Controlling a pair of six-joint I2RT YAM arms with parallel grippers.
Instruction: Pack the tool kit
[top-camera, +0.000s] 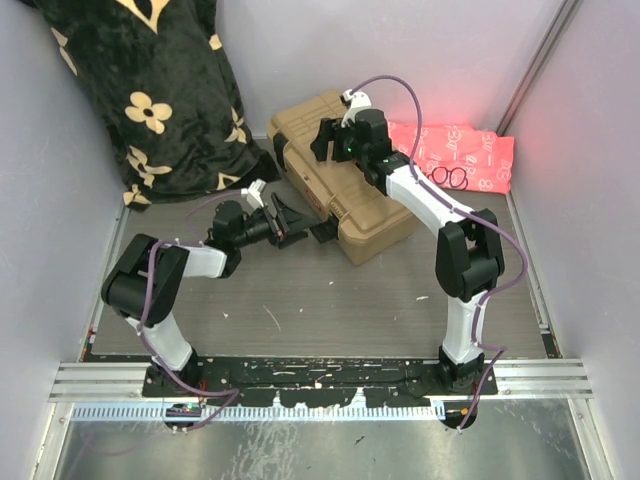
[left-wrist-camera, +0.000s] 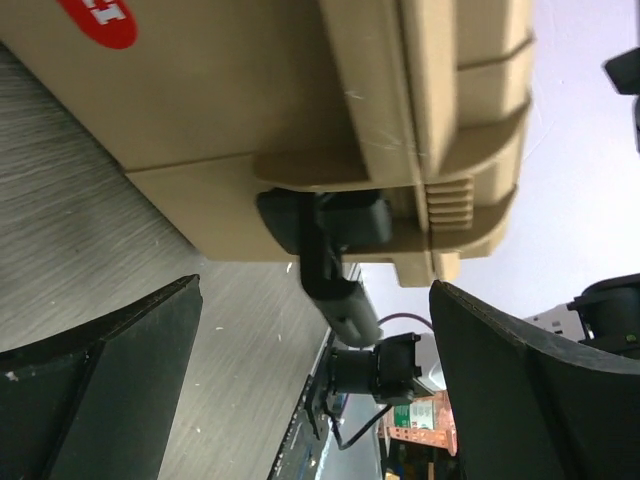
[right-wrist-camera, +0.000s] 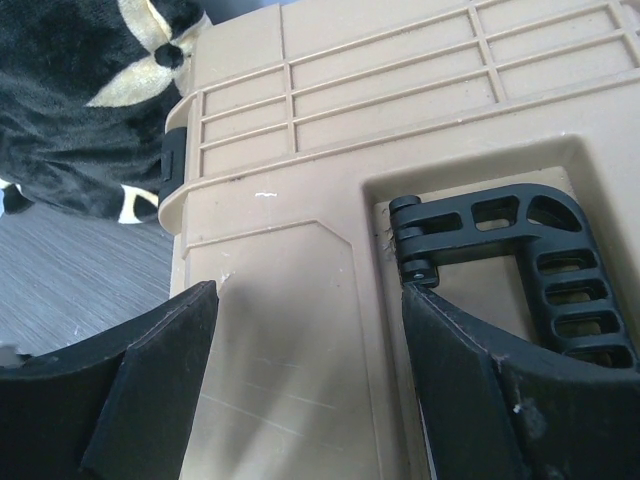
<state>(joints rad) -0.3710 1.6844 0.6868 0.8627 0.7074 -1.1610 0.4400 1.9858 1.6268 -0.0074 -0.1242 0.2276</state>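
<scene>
Latches look like the step in hand: left gripper (left-wrist-camera: 320, 372), jaws spread and empty, hangs just off the black latch (left-wrist-camera: 322, 232) of the closed toolbox (top-camera: 345, 195), which sits toward 12 o'clock on the desk (top-camera: 330, 300). Beyond, right gripper (right-wrist-camera: 310, 385), also released, sits over the lid beside the handle (right-wrist-camera: 540, 260). Next, I'd say: press that latch home if it isn't flat.
</scene>
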